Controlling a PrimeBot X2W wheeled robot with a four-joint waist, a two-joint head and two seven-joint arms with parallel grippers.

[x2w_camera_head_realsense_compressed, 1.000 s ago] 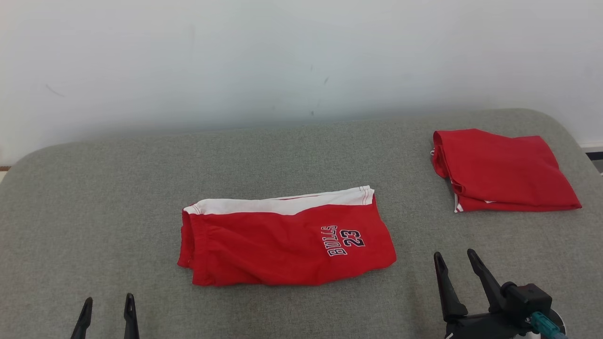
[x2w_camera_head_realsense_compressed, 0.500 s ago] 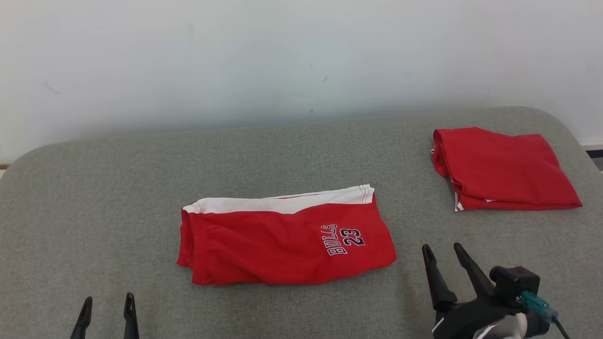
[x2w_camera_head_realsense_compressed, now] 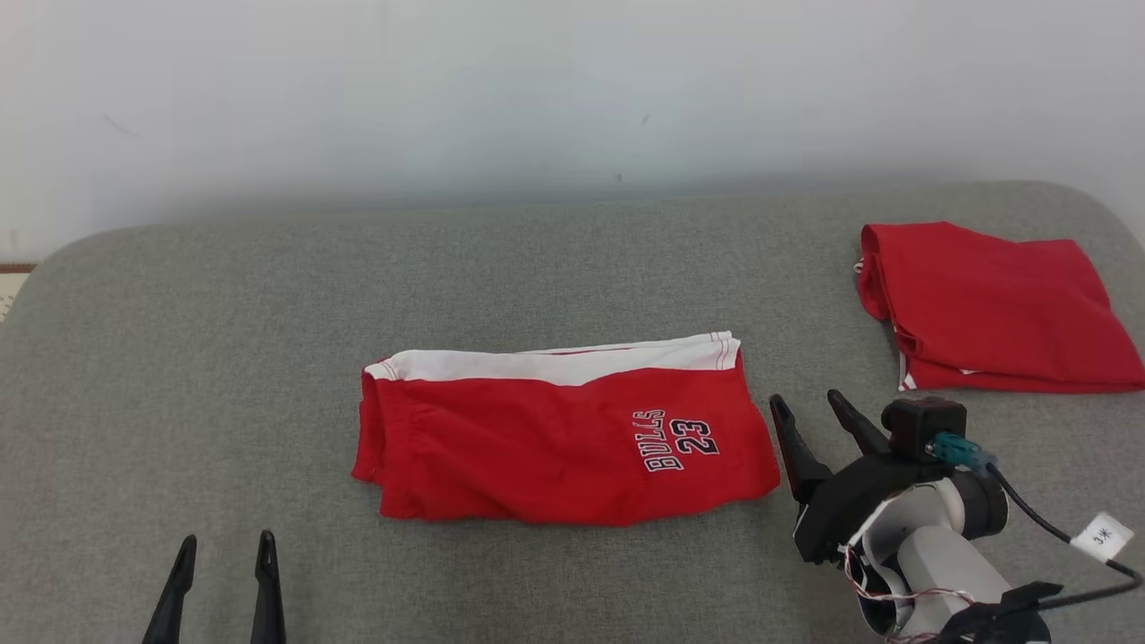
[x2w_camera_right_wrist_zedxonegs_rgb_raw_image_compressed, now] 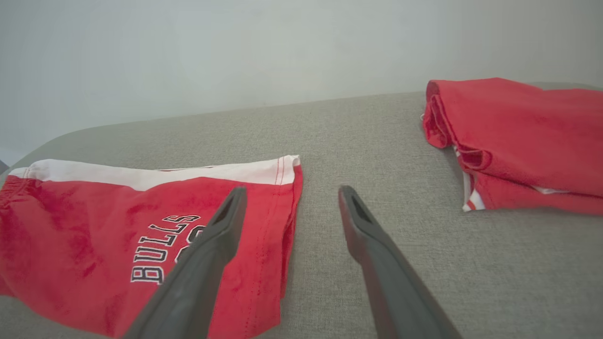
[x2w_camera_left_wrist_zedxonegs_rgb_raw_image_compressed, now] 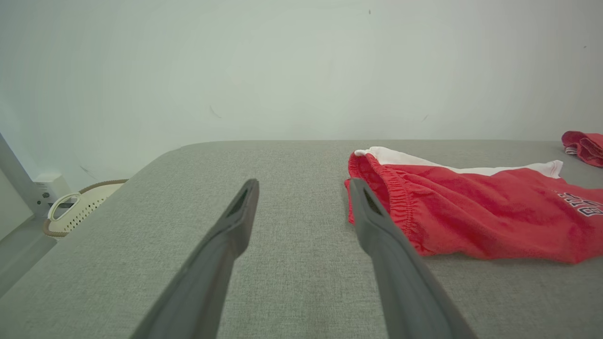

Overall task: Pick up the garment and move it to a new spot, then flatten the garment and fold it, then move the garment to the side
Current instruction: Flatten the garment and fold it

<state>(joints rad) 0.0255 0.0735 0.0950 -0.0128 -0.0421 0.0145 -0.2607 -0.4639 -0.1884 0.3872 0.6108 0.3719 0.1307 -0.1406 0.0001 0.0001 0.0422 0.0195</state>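
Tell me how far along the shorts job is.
Done: the Bulls shorts lie flat and folded in the middle. In hand: nothing is gripped; the right hand hangs open by the shorts' right edge, the left hand open near the front. Left: moving the shorts aside, perhaps towards the folded red garment at the far right.

Dark lettering "BULLS 23" stands on the red shorts (x2w_camera_head_realsense_compressed: 537, 447), centre frame, near their right end. On the white cable tag (x2w_camera_head_realsense_compressed: 1102, 537), lower right, the marking is illegible.
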